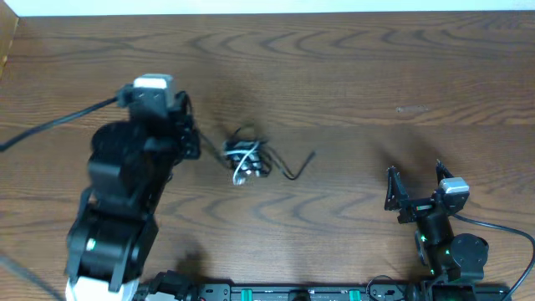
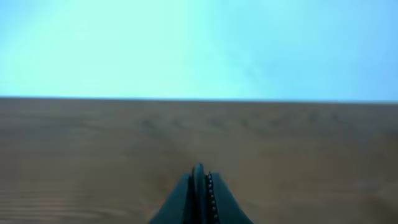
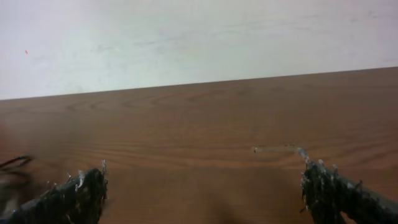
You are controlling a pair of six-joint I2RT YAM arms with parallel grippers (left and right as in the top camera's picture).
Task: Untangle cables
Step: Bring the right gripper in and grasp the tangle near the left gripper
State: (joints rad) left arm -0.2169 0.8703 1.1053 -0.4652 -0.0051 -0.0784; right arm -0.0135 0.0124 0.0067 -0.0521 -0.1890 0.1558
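Cables (image 1: pixel 249 159) bunched up around the middle of the desk (image 1: pixel 351 75); left tool (image 2: pixel 200 183) pinched closed on a cord, right tool (image 1: pixel 415 180) spread wide, empty.

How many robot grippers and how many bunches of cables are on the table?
Grippers: 2 (the left gripper, shut, and the right gripper, open)
Cable tangles: 1 (the cable tangle, black cords with some white; too knotted to count each cord)
Total: 3
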